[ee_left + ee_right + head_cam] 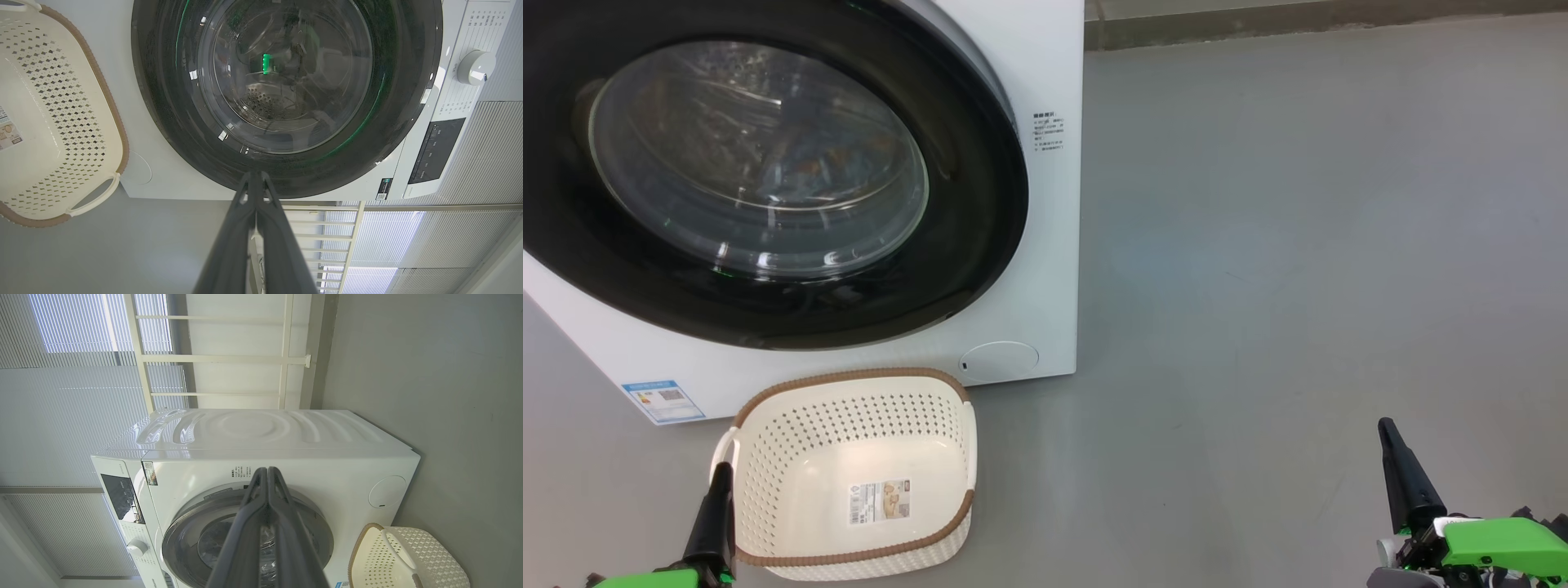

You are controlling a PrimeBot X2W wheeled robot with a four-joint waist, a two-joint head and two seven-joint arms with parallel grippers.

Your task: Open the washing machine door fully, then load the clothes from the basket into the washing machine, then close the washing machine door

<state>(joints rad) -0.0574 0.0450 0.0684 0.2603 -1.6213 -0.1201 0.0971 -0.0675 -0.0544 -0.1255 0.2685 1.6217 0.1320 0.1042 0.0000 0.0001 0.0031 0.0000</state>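
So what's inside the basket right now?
Only a paper label on the bottom of the basket; the rest of the perforated inside is bare. The left fingers hide a strip of its left rim.

You have one washing machine [1045, 269] in front of you, with one round door [980, 204], one round cap [1001, 360] low on its front, one blue energy sticker [663, 400], one small block of black print [1048, 131], one white dial [475, 67] and one dark control panel [436, 150]. You can count one basket [849, 384] on the floor [1298, 245], with two side handles [96, 199] and one paper label [880, 501] on its bottom. You have two end effectors, the left end effector [721, 474] and the right end effector [1390, 437], each with two dark fingers [229, 245]
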